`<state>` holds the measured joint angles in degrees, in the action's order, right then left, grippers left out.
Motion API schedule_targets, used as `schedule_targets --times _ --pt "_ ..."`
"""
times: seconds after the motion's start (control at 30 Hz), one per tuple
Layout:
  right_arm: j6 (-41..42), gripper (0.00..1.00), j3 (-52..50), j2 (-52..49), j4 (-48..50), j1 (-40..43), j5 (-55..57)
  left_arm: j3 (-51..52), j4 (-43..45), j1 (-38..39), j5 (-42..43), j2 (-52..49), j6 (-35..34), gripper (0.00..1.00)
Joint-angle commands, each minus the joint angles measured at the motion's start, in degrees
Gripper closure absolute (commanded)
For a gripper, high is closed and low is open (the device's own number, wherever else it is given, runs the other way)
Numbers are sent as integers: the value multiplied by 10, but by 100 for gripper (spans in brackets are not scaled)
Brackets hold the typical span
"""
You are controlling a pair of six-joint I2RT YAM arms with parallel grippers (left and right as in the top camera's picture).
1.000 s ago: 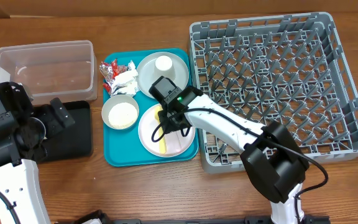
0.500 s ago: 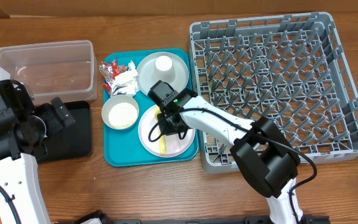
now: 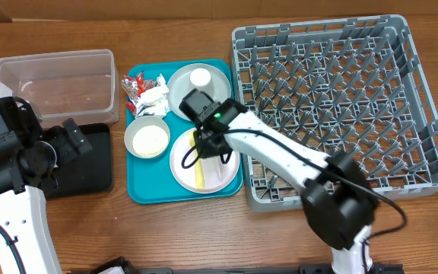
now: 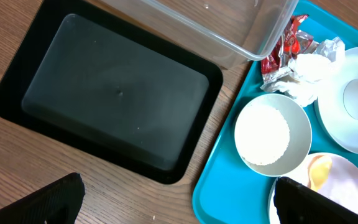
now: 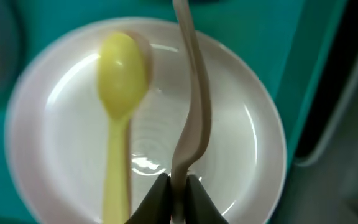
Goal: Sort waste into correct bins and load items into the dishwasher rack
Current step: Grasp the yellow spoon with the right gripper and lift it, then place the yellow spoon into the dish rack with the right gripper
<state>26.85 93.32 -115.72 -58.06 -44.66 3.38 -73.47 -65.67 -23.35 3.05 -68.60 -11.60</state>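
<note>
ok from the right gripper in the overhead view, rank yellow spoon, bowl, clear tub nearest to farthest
1. yellow spoon, beside the right gripper on the white plate
2. bowl, farther off on the teal tray
3. clear tub, off the tray, beyond the bowl

Overhead looks straight down from high up, taking in the whole table [image 3: 67, 236]. Left wrist faces down at mid height over black tray [image 4: 117, 93] and teal tray [image 4: 219, 186]. Right wrist hangs very close above the white plate [image 5: 241, 124], seen in all three views.

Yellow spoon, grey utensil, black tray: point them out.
yellow spoon [image 5: 123, 65], right wrist view, on its bowl.
grey utensil [image 5: 197, 93], right wrist view, on its stem.
black tray [image 4: 114, 99], left wrist view, on its floor.
</note>
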Motion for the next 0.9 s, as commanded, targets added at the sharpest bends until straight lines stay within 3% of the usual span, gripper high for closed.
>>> schedule_targets --times 0.0,0.2,0.37,0.53,0.8,0.83,0.87 --pt "-3 94 31 91 1 -3 9 -9 -1 -3 9 -3 13 0" --pt "-44 96 32 167 -13 21 47 -9 -1 -3 9 -3 13 0" --pt "-106 96 16 172 -7 82 92 -9 -1 -3 9 -3 13 0" --pt "-176 96 -2 153 26 151 41 -9 -1 -3 9 -3 13 0" --pt "-235 96 -4 76 30 161 -3 -9 -1 -3 9 -3 13 0" --pt "-235 89 -4 73 31 161 -3 -9 -1 -3 9 -3 13 0" --pt "-232 63 -4 72 33 161 -3 -9 -1 -3 9 -3 13 0"
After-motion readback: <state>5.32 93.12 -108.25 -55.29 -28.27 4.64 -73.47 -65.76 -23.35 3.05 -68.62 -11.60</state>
